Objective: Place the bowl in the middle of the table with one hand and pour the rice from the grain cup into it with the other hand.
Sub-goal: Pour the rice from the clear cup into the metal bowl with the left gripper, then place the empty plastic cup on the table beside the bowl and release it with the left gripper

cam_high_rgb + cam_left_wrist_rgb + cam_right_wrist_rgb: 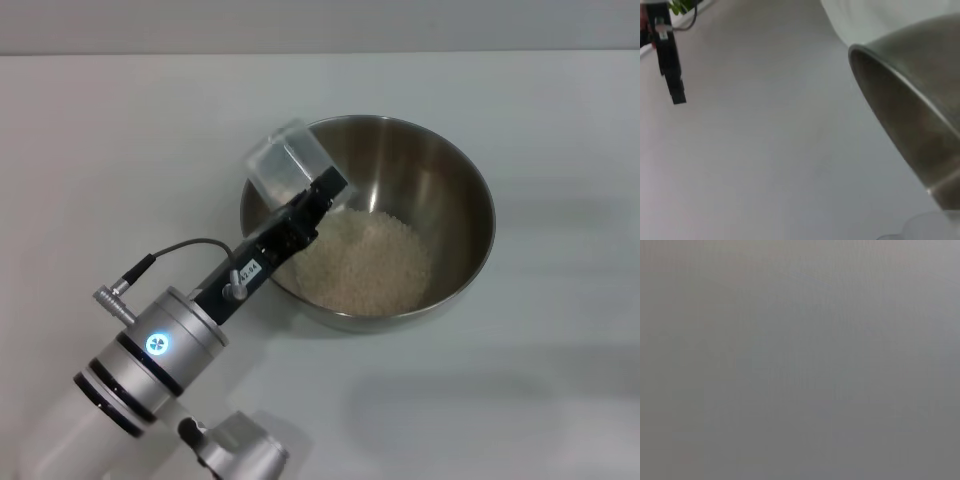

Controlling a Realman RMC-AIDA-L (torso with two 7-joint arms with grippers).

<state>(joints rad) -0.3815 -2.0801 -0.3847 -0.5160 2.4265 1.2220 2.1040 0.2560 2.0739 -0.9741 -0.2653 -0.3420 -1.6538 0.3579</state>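
The steel bowl [480,190] stands on the white table [120,150] right of centre, with a heap of rice [365,262] in its bottom. My left gripper [318,195] is shut on the clear grain cup [288,160] and holds it tilted at the bowl's left rim. The cup looks empty. The bowl's outer wall [910,115] fills the right of the left wrist view. A thin black gripper [670,65] shows far off in that view; it looks like the right arm's. The right wrist view shows only plain grey surface.
The left arm's silver wrist [150,350] reaches in from the lower left with a cable [185,245] looping beside it. White tabletop lies all around the bowl.
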